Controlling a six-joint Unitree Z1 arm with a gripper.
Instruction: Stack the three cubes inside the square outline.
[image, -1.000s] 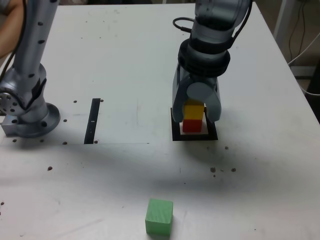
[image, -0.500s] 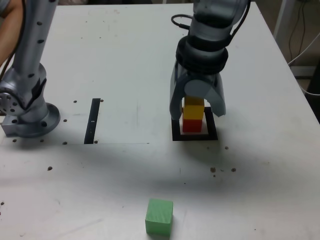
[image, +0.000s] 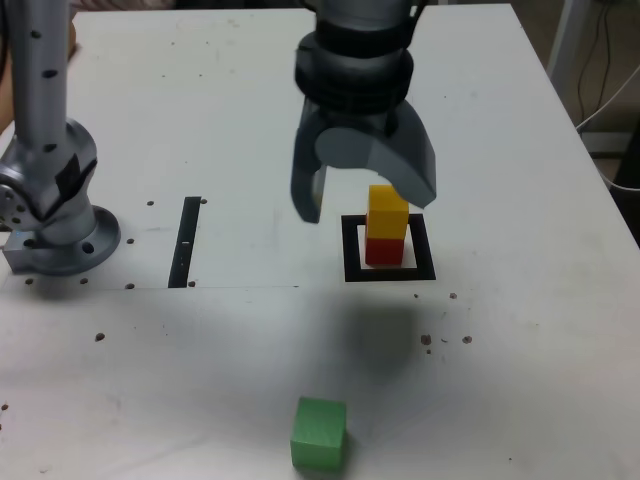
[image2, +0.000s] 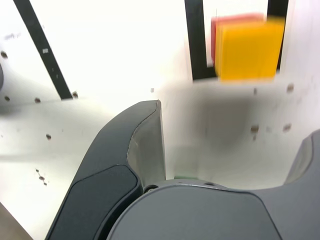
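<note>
The yellow cube (image: 387, 211) rests on the red cube (image: 385, 250), and the pair stands inside the square outline (image: 350, 262). My gripper (image: 364, 203) hangs open above them, shifted a little toward the exterior view's left, with nothing between its fingers. The green cube (image: 319, 432) lies alone near the table's front edge. In the wrist view the yellow cube (image2: 248, 49) covers most of the red cube (image2: 225, 20) within the square outline (image2: 196, 40). My gripper (image2: 230, 130) shows there with its jaws spread wide, clear of the stack.
The arm's base (image: 55, 230) stands at the exterior view's left. A thin black strip (image: 186, 240) lies between the base and the outline, and it shows in the wrist view as the strip (image2: 42, 50). The table's right edge (image: 590, 170) runs close by, with cables beyond.
The jaws have spread off the yellow cube and left it on the red one. The gripper has risen and drifted toward the exterior view's left.
</note>
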